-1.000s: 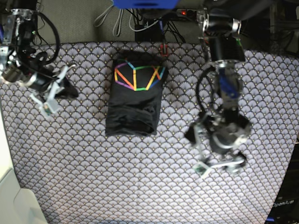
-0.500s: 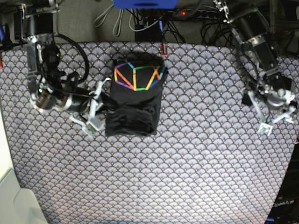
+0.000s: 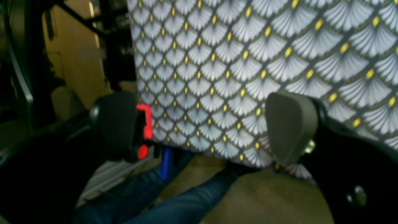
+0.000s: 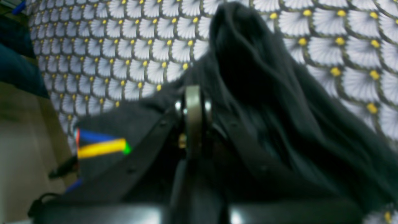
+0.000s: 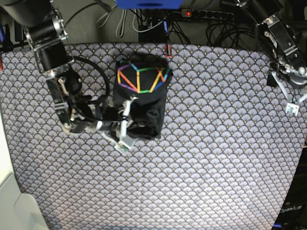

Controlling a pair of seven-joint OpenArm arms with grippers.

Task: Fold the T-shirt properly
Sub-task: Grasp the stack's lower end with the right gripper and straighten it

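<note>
Moved in from the left, the right gripper (image 5: 125, 125) now sits clenched at the lower edge of the folded charcoal-black knit T-shirt (image 5: 141, 98); whether it pinches fabric I cannot tell. Withdrawn to the far edge of the scallop-patterned cloth (image 5: 216, 158), the left gripper (image 5: 291, 93) hangs released and empty, so probably a final tidy.

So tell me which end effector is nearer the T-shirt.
Right. The right end effector is at the T-shirt's lower left edge; the left end effector is far off by the table's side.

T-shirt (image 5: 144, 108): soft matt black knit, glossy rainbow print. Table cloth (image 5: 216, 158): smooth woven fabric, scallop pattern. Left gripper (image 3: 202, 124) pads (image 3: 290, 124): matt grey rubbery plastic.
</note>
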